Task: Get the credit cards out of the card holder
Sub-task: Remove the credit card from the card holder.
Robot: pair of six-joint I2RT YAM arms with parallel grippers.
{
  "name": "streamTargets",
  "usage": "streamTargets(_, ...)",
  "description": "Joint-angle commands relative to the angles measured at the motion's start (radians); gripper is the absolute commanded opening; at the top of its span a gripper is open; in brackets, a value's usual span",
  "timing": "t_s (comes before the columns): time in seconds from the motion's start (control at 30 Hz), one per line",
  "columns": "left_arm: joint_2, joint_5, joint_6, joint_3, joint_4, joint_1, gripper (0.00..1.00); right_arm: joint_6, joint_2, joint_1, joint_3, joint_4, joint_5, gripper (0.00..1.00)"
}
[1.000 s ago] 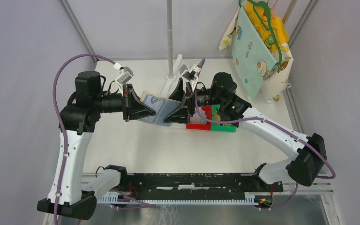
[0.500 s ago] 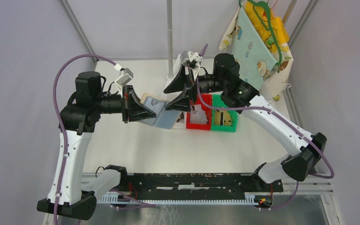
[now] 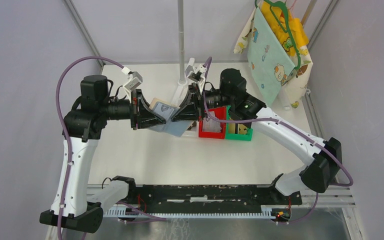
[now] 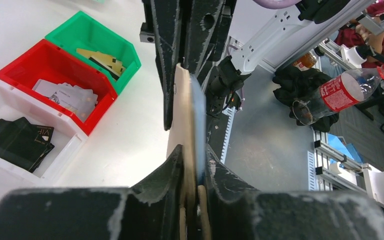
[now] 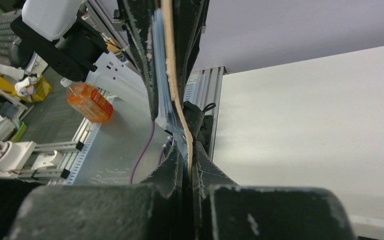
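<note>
The white table [image 3: 145, 155] stands inside pale grey walls, with a metal pole [image 3: 181, 40] rising at its far side and printed cloth bags [image 3: 272, 50] hanging at the far right corner.

I hold the card holder [image 3: 166, 114] up off the table between my 2 pincers, just left of the bins and in front of the pole. My left pincer [image 4: 194, 155] is slightly open around one end of it and my right pincer [image 5: 187, 159] is clenched on the opposite end, tips facing each other. The holder has a tan outer layer and a pale blue-grey inner layer. From above, the blue-grey flap hangs below the tan part.

Both wrist cameras see it only edge-on, as a thin tan strip against a thin blue one, so I cannot tell whether any card is in the pocket. A small grey patch shows on the tan face from above, too small to make out.

Credit cards [image 4: 15, 142] lie in 3 bins to the right: black ones in the white bin [image 4: 67, 155], silver-grey ones in the red bin [image 4: 25, 67] and gold ones in the green bin [image 4: 125, 57]. From above, my right pincer covers most of the white bin.

Past the table edge a cola bottle [image 4: 330, 95] and an orange bottle [image 5: 90, 102] show among metal framing.
</note>
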Motion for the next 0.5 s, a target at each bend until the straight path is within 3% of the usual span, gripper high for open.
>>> streamTargets(0.0, -0.004, -0.015, 0.038, 0.049, 0.027, -0.004, 0.32, 0.151, -0.003, 0.001, -0.043, 0.212, 0.076, 0.0)
streamTargets(0.13, -0.015, -0.004, 0.048, 0.055, 0.022, -0.004, 0.4, 0.225, -0.028, -0.022, -0.103, 0.291, 0.099, 0.0)
streamTargets(0.47, -0.011, -0.001, 0.132, 0.055, -0.051, -0.004, 0.38, 0.206, -0.034, -0.038, -0.057, 0.177, 0.109, 0.0)
